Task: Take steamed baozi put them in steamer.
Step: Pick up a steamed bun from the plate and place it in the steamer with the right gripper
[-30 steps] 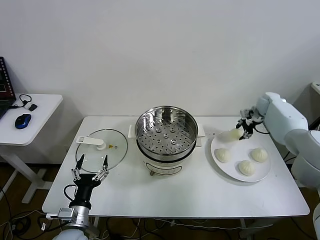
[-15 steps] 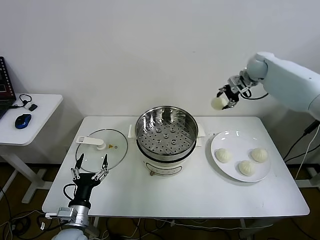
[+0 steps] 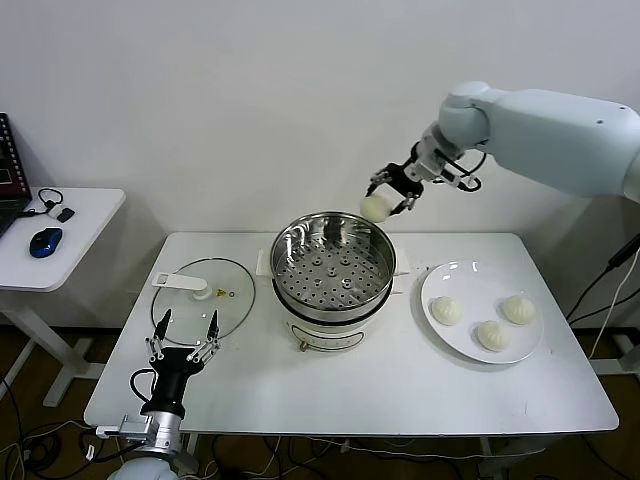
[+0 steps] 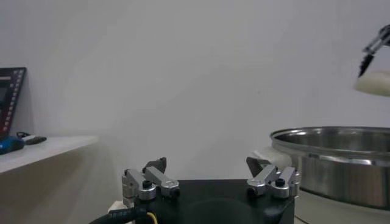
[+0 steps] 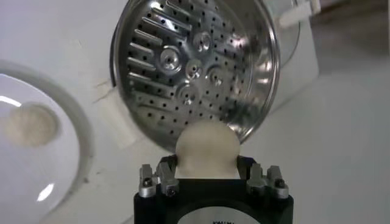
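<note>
My right gripper (image 3: 388,196) is shut on a cream-white baozi (image 3: 375,208) and holds it in the air just above the far right rim of the steamer (image 3: 333,262). In the right wrist view the baozi (image 5: 206,148) sits between the fingers, over the edge of the steamer's perforated tray (image 5: 195,67). The tray holds no buns. Three more baozi (image 3: 445,310) lie on the white plate (image 3: 468,278) to the right of the steamer. My left gripper (image 3: 184,336) is open and empty, parked at the table's front left.
A flat glass lid (image 3: 203,294) with a white handle lies left of the steamer. A small side table (image 3: 80,215) with a blue mouse stands far left. The steamer's steel rim (image 4: 338,139) shows in the left wrist view.
My right arm has carried the baozi from above the plate leftward to the far right rim of the steamer. The left arm has not moved.
</note>
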Tool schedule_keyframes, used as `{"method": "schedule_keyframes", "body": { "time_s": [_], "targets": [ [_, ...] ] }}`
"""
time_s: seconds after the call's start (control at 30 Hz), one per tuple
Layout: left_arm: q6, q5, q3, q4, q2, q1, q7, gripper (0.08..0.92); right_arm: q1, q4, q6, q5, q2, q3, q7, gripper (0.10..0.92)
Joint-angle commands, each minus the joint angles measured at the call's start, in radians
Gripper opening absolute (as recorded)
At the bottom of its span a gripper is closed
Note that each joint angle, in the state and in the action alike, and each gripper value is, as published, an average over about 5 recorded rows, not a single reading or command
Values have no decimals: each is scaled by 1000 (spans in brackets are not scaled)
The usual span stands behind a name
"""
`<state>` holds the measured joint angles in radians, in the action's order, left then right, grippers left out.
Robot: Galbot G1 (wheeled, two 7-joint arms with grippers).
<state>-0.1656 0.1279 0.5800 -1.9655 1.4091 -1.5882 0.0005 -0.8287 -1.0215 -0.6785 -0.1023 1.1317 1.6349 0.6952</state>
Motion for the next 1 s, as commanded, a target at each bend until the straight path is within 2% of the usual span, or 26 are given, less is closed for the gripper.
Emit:
{"method": "schedule_keyframes", "body": {
  "time_s": [0.03, 0.23, 1.0],
  "targets": [
    [0, 0, 1, 4, 6, 3, -1, 823, 14, 83, -194, 190, 164, 6, -154, 653],
    [-1, 4, 5, 1, 10, 5, -2, 823, 88, 204, -194, 287, 260, -5, -194, 653],
    [-8, 6, 5, 7, 21, 9, -3, 823, 177, 243, -194, 210, 287, 134, -131, 670]
  ]
}}
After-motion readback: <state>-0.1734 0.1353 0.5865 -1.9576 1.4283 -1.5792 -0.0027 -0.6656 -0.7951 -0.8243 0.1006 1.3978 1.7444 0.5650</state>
